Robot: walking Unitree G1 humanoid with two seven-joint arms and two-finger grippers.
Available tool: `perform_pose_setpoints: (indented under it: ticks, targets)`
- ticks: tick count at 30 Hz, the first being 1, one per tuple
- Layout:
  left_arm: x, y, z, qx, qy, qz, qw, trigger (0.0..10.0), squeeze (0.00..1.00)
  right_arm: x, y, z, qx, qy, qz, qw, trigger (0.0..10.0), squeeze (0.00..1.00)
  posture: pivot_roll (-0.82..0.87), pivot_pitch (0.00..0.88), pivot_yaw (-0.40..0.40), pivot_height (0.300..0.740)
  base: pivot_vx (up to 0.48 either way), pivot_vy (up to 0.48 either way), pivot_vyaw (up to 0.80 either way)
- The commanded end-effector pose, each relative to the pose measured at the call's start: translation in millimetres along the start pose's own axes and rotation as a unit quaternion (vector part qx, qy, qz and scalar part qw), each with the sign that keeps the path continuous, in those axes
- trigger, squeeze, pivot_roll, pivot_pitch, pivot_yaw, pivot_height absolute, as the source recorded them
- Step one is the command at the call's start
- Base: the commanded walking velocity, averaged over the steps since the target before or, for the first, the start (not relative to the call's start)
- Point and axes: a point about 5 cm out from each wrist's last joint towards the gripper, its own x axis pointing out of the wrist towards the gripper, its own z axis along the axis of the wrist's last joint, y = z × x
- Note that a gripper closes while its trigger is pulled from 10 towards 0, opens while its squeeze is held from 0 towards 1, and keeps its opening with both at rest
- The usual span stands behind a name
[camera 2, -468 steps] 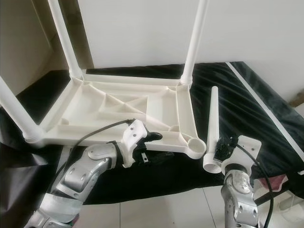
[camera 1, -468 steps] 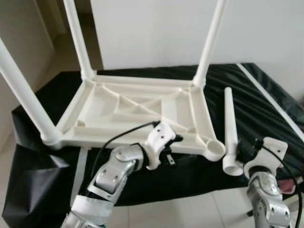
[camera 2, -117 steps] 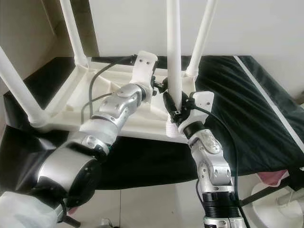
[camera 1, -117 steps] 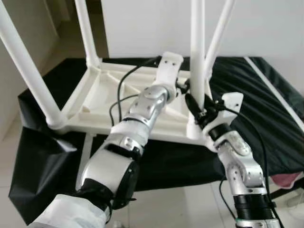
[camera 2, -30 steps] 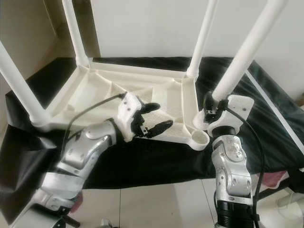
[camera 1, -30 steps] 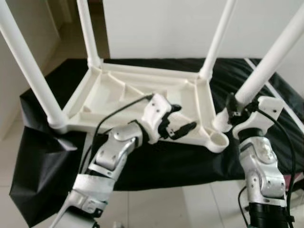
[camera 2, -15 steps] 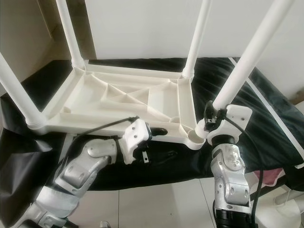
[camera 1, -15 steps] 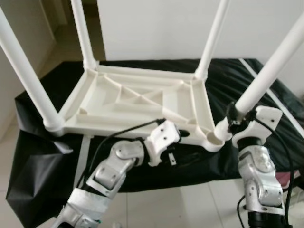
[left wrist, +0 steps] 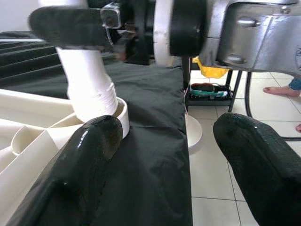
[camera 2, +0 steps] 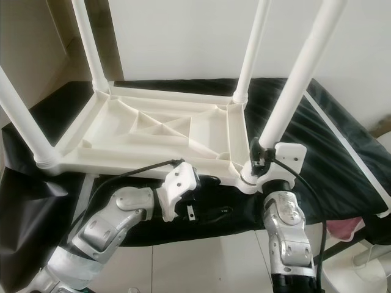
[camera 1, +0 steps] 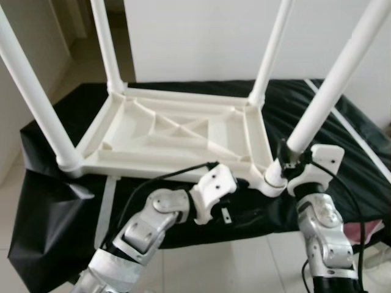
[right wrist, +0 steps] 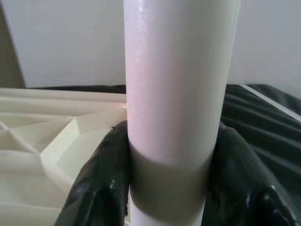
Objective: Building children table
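The white plastic table top point(camera 1: 177, 131) lies upside down on a black cloth. Three white legs stand up from its far left, far right and near left corners. My right gripper point(camera 1: 287, 160) is shut on the fourth leg point(camera 1: 333, 85) low down; its black fingers point(right wrist: 101, 183) clasp the leg point(right wrist: 174, 94) on both sides. The leg leans right, and its lower end sits in the near right corner socket point(camera 1: 272, 179). My left gripper point(camera 2: 214, 195) hangs open just below the table's front edge, its fingers point(left wrist: 89, 155) apart with nothing between them, facing that socket point(left wrist: 123, 117).
The black cloth point(camera 1: 49, 201) drapes over a low surface, with tiled floor point(camera 1: 232, 262) in front. A white wall stands behind. A thin white strip point(camera 1: 354, 131) lies on the cloth at the right. A person's bare foot point(left wrist: 282, 89) and a white stand base point(left wrist: 194, 134) are on the floor.
My right gripper has moved left and brought the leg's lower end from beside the corner socket onto it; the leg stands steeper. My left gripper has shifted slightly right under the front edge.
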Motion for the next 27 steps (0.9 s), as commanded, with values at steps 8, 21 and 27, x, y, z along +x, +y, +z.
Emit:
perform_pose_setpoints:
  ticks: [8, 21, 27]
  targets:
    - [-3.1, 3.4, 0.1, 0.008, 0.013, 0.006, 1.0, 10.0, 0.0, -4.3, -1.3, -16.0, -0.023, 0.029, 0.015, 0.999, 10.0, 0.0, 0.03, 0.0, -0.041, 0.74, 0.0, 0.0, 0.0]
    - [-7.3, 9.1, 3.0, 0.013, 0.017, 0.018, 1.0, 10.0, 0.0, -18.2, 4.7, -22.1, -0.045, 0.025, 0.031, 0.998, 10.0, 0.0, 0.03, 0.0, -0.034, 0.74, 0.0, 0.0, 0.0]
    - [-6.5, 10.2, 3.8, 0.013, 0.015, 0.018, 1.0, 10.0, 0.0, -20.7, 3.8, -24.2, -0.047, 0.024, 0.03, 0.998, 10.0, 0.0, 0.03, 0.0, -0.03, 0.74, 0.0, 0.0, 0.0]
